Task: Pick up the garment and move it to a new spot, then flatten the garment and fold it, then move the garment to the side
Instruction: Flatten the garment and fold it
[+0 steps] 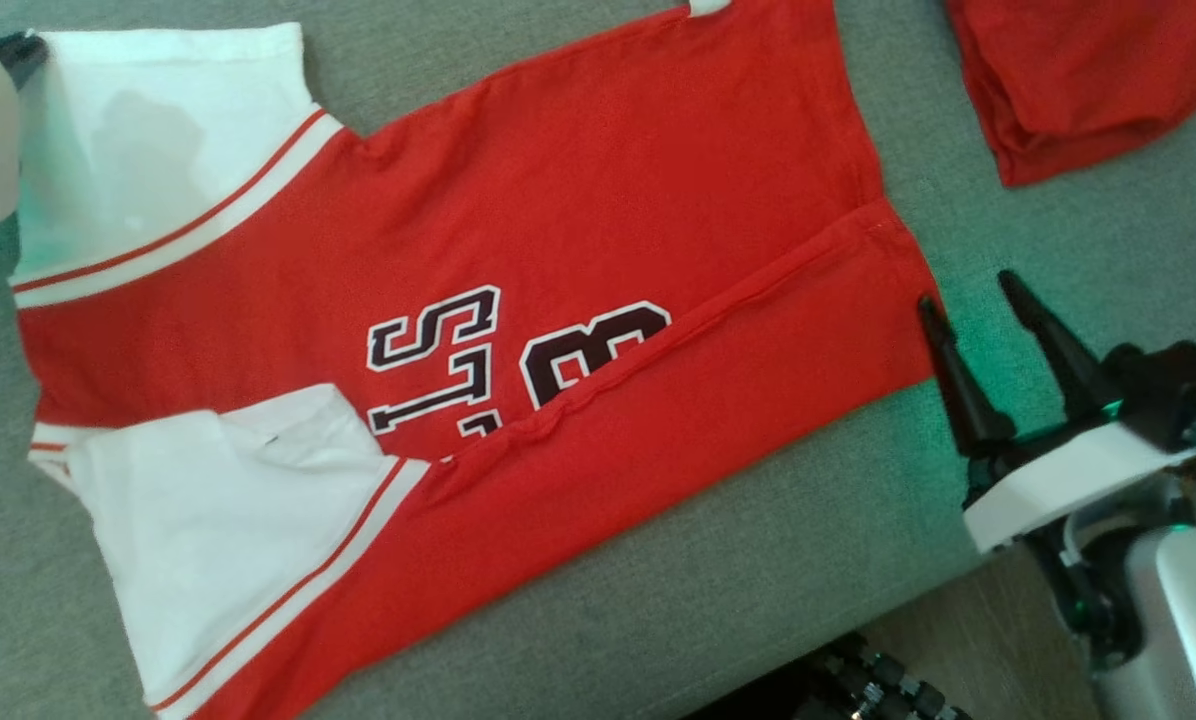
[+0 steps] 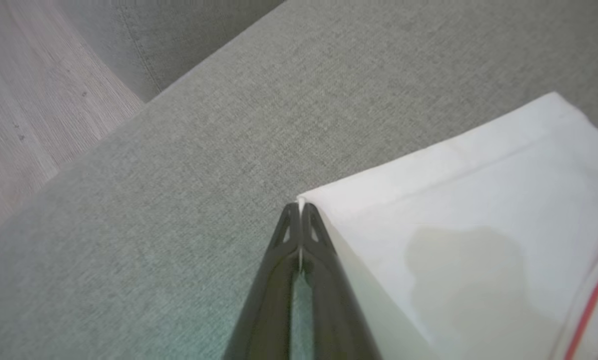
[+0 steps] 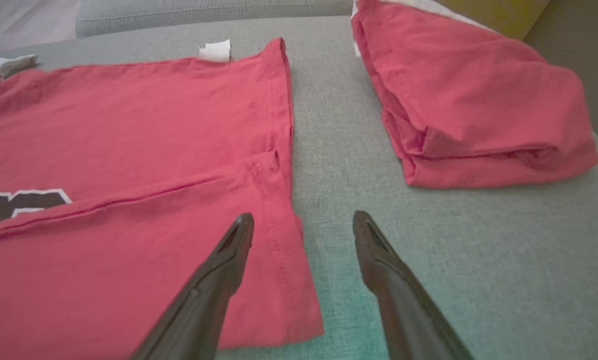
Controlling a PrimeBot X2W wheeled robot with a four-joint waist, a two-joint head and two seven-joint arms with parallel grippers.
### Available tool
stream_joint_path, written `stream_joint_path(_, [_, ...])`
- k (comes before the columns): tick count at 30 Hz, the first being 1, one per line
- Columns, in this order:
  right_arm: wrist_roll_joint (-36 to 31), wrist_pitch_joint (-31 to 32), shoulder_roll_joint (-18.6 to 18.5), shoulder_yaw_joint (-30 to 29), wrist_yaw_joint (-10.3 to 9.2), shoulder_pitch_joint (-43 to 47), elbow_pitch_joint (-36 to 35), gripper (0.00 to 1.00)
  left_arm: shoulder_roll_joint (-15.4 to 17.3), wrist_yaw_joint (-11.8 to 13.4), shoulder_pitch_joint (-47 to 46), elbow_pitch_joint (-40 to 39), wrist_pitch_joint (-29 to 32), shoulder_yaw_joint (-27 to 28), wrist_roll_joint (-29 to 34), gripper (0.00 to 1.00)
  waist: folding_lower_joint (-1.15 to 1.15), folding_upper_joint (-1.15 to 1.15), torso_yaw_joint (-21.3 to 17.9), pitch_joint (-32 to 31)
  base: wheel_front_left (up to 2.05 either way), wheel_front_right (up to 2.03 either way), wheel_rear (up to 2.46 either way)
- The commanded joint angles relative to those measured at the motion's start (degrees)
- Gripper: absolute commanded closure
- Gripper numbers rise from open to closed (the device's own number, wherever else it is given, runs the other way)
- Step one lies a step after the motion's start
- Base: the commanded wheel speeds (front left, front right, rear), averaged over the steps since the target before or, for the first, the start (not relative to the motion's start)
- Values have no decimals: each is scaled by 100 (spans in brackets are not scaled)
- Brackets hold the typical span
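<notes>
Where the garment lay: the garment [image 1: 578, 200] [image 3: 129, 125], a red shirt, was spread flat across the middle of the grey cushion [image 1: 758, 560], with its hem toward 2 o'clock and its sleeves toward 9 o'clock in the head view.
Fold: the side panel [image 1: 708, 400] at 5 o'clock was turned over onto the body, its edge cutting across the dark lettering [image 1: 498, 360].
Sleeves: both were white with red stripes. The far sleeve [image 1: 148, 140] [image 2: 479, 200] sat at 10 o'clock and the near sleeve [image 1: 218, 520] at 7 o'clock.
Tag: a small white label [image 3: 215, 51] showed at the hem's far corner, 12 o'clock in the head view.
Left gripper: the left gripper [image 2: 299, 207] was clenched on the outer corner of the far sleeve. A sliver of white cloth showed between the closed tips.
Right gripper: the right gripper [image 1: 968, 290] [image 3: 303, 217] sat at 3 o'clock with its jaws spread wide. One finger was over the hem's near corner, the other over bare cushion. Contact with the cloth could not be told.
Neighbour: a second red garment [image 1: 1088, 80] [image 3: 479, 110], folded, lay at 1 o'clock, apart from the hem.
Surroundings: wooden floor [image 1: 978, 630] [image 2: 29, 100] showed past the cushion edge at 5 o'clock.
</notes>
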Motion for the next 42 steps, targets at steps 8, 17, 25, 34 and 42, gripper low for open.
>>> stream_joint_path(8, [261, 718, -417, -203, 37, -1036, -102, 0, 76, -30, -555, -521, -1003, -192, 247, 100, 0, 0, 475, -372, 0, 0, 0])
stream_joint_path(17, [846, 2069, -685, 232, 37, -3007, 1589, 0, -71, -31, -1140, -846, -1543, -890, 226, 100, 0, 0, 1023, -240, 0, 0, 0])
stream_joint_path(25, [1011, 2301, -569, 349, 37, -3805, 2618, 0, -70, -31, -1455, -874, -1757, -1292, 91, 100, 0, 0, 1189, -110, 0, 0, 0])
stream_joint_path(34, [1053, 2254, -518, 624, 37, -4217, 3185, 61, -118, -32, -1697, -698, -1955, -1674, -135, 100, 0, 0, 1283, -75, 0, 0, 0])
stream_joint_path(42, [1069, 1964, -603, 705, 37, -4404, 3382, 100, -140, -32, -1851, -568, -2224, -1891, -162, 100, 0, 0, 1308, -113, 0, 0, 0])
